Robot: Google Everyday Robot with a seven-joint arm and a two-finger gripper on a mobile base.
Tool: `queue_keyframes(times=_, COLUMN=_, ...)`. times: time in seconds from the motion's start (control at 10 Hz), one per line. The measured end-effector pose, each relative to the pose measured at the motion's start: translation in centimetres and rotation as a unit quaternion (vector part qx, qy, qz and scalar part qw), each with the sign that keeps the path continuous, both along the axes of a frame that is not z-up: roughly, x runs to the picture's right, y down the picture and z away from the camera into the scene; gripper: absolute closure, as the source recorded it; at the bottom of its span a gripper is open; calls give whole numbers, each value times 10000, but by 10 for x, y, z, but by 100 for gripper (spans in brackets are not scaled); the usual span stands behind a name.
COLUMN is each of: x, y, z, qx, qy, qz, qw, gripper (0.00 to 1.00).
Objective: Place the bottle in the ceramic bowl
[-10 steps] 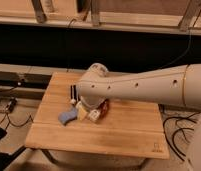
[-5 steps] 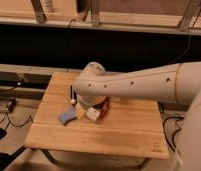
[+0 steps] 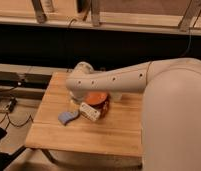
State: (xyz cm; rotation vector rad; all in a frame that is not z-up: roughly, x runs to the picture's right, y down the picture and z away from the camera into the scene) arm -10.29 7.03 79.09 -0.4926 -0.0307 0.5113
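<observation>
The tool (image 3: 75,99) sits well above the table (image 3: 119,132), tucked under the rounded end of the white arm (image 3: 114,80), and only a dark sliver of it shows below the arm's left end. We cannot tell how wide it stands or whether it has hold of anything.

At about 4 o'clock from the tool, just beside it, we see the bottle (image 3: 90,111): a small white oblong lying on its side, slanting from upper left down to lower right. We cannot read any marks on it. Its upper edge meets the front rim of the ceramic bowl (image 3: 99,97), which stands at 3 o'clock from the tool. The bowl is orange-red and partly covered by the arm. We cannot tell whether the bottle leans on the rim or only lies against it, but it is outside the bowl's hollow.

At 7 o'clock from the tool lies a blue sponge (image 3: 68,117), near the bottle's left end and apart from it.

The arm runs off toward 3 o'clock, with a row of small dark dots along its side. At 9 o'clock, off the table, cables (image 3: 9,107) lie on the floor. At 12 o'clock a pale ledge (image 3: 134,24) crosses above a dark band.
</observation>
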Motion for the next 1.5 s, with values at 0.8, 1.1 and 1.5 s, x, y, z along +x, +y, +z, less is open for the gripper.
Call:
queue_keyframes(times=0.8, x=38, y=10, z=15, qx=-151, qy=309, qz=375, qw=9987, gripper=20)
queue_keyframes(times=1.1, x=68, y=33, z=18, qx=-379, qy=613, qz=662, qw=9952, gripper=20)
queue_keyframes(times=1.5, x=69, y=70, z=34, qx=-861, qy=693, qz=814, qw=9905, gripper=20)
